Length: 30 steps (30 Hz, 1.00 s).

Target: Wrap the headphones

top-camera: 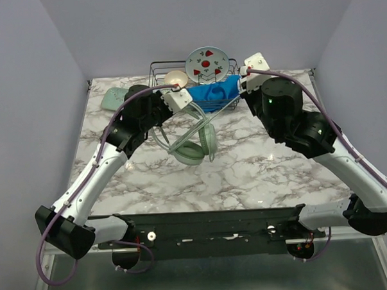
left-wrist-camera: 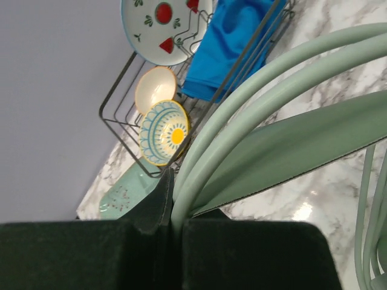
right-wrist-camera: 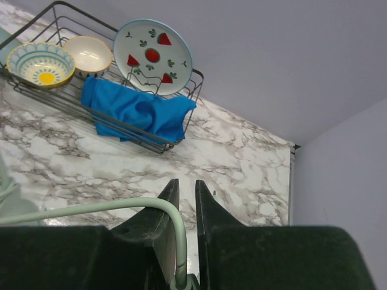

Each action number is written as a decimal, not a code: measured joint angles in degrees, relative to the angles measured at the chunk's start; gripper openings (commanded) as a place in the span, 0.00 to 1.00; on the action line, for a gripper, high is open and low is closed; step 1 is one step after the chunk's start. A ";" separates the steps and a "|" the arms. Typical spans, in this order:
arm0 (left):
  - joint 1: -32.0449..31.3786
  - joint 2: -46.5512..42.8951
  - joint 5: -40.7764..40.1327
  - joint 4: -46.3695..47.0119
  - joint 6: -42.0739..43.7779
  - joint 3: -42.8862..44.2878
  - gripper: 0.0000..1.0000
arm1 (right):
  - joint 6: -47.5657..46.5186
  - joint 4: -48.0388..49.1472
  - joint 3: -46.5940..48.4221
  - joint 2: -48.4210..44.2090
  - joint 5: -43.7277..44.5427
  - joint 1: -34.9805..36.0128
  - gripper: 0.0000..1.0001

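The pale mint-green headphones (top-camera: 195, 145) hang tilted just above the marble table's middle, ear cups low. My left gripper (top-camera: 182, 95) is at their upper left. In the left wrist view it (left-wrist-camera: 172, 202) is shut on the slim headband strands (left-wrist-camera: 242, 103), which arch up to the right. My right gripper (top-camera: 242, 88) is to the upper right, by the rack. In the right wrist view it (right-wrist-camera: 186, 184) is shut on the thin cable (right-wrist-camera: 91, 208), which runs between the jaws down to its plug end. The cable (top-camera: 208, 122) stretches taut from there to the headphones.
A wire dish rack (top-camera: 157, 73) stands at the back edge with a watermelon-print plate (top-camera: 207, 64), a cream bowl (top-camera: 175, 77), a patterned bowl (left-wrist-camera: 163, 133) and a blue cloth (top-camera: 214, 94). A flat mint-green tray (top-camera: 113, 97) lies at the back left.
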 measured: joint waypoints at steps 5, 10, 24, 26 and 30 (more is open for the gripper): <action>0.02 -0.07 6.82 -10.14 -5.97 7.65 0.00 | 0.81 1.70 -0.35 0.00 -5.27 -6.95 0.01; 0.02 -0.33 13.44 -18.29 -11.74 15.43 0.00 | 1.70 5.81 -4.96 -0.63 -13.57 -12.81 0.01; 0.50 0.79 18.62 -26.99 -27.17 38.03 0.00 | 8.76 31.61 -21.88 1.40 -55.63 -13.90 0.31; 0.50 1.66 18.82 -27.34 -28.35 39.28 0.00 | 11.23 37.00 -24.02 1.68 -58.12 -13.53 0.38; 0.39 3.32 20.57 -27.02 -32.63 42.88 0.00 | 16.04 44.59 -25.79 4.52 -61.05 -12.76 0.47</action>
